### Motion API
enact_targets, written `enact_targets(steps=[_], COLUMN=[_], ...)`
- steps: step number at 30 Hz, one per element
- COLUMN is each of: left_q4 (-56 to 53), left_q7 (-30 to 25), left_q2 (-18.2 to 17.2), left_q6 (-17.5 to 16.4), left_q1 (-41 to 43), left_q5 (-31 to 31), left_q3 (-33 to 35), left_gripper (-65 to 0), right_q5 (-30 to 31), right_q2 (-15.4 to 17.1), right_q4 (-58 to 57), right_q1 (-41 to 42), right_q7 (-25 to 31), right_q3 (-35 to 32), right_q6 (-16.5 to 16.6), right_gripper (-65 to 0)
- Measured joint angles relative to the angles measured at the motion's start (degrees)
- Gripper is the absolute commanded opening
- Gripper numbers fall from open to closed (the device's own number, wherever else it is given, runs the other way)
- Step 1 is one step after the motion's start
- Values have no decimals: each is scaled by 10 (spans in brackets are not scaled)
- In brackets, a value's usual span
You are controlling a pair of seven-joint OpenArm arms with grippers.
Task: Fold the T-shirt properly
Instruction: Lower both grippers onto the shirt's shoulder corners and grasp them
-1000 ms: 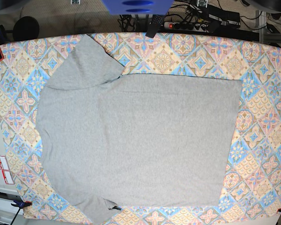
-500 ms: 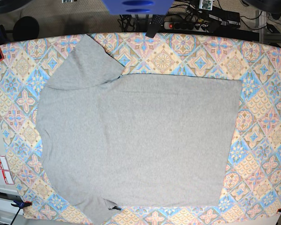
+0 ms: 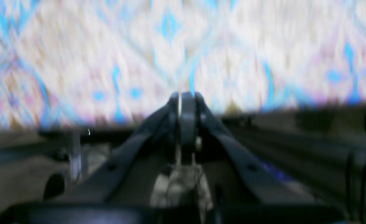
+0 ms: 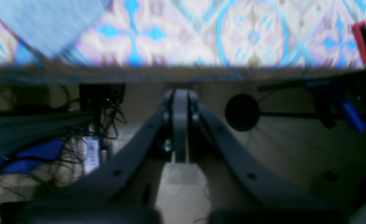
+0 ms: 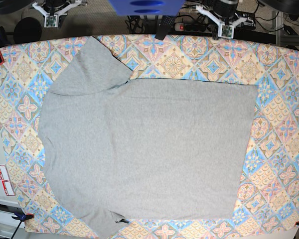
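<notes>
**Both pincers enter at the far edge of the desk**

Compared with the earlier base views, where only the tips of both pincers showed, the left pincer [image 5: 224,31] and the right pincer [image 5: 51,20] now reach further in at the top edge of the base view. The T-shirt [image 5: 144,149] has not moved.

The T-shirt is plain heather grey and lies spread flat on the patterned tablecloth [image 5: 284,124] that covers the desk. Its collar end points to the left side of the base view and its straight hem to the right side. One sleeve reaches toward the far edge; the other reaches the near edge. No lettering shows on the upturned side.

Both pincers are at the far edge of the desk, apart from the T-shirt. The right pincer [image 4: 180,93] has its fingers together and holds nothing; a corner of grey fabric [image 4: 46,21] shows ahead of it, up and to the left. The left pincer [image 3: 184,95] likewise has its fingers together and empty, with only blurred tablecloth [image 3: 108,46] ahead of it.
</notes>
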Motion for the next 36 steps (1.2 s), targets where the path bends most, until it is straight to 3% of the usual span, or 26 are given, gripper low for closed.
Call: enact_targets(steps=[3, 6, 9, 18, 22, 36], left_q4=[-2, -3, -4, -16, -45, -211], left_q7=[4, 6, 10, 287, 347, 360], left_q2=[2, 2, 4, 2, 1, 8], left_q6=[9, 6, 3, 6, 12, 9], left_q1=[-19, -49, -80, -225, -279, -355], left_q5=[-1, -46, -93, -285, -339, -436], left_q3=[-19, -26, -50, -168, -222, -299], left_gripper=[-559, -480, -460, -452, -452, -451], right_q5=[0, 0, 1, 0, 0, 0], right_q2=[-1, 0, 0, -2, -3, -3], right_q4=[19, 27, 32, 31, 31, 31], right_q1=[8, 41, 63, 81, 78, 90], right_q7=[-36, -57, -81, -101, -107, -105], right_q3=[-2, -2, -3, -3, -4, -4], right_q6=[2, -1, 2, -1, 0, -2], right_gripper=[-650, -650, -650, -650, -650, -650])
